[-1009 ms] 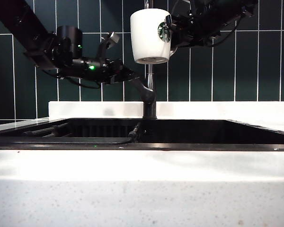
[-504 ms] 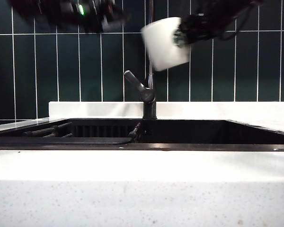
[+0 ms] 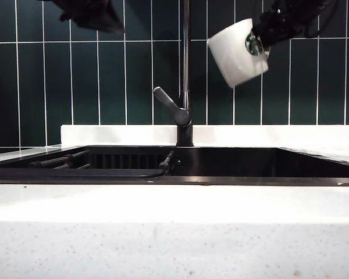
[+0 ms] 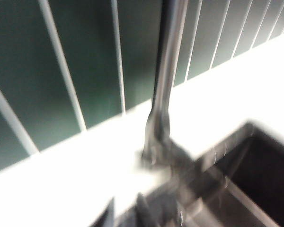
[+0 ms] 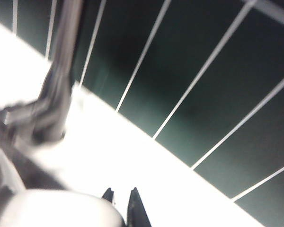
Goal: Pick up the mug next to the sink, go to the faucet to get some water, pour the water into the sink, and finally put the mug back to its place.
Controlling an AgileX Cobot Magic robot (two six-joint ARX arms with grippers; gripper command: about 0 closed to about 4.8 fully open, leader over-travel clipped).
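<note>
So the right gripper was up high to the right of the faucet, fingers pinching the mug, which was tilted, mouth toward the faucet pipe, over the sink. The left gripper hung near the top left by the green tiles; I couldn't tell whether its fingers were spread or pressed together.

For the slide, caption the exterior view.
Right gripper tilts the white logo mug over the black sink, right of the dark faucet.
</note>
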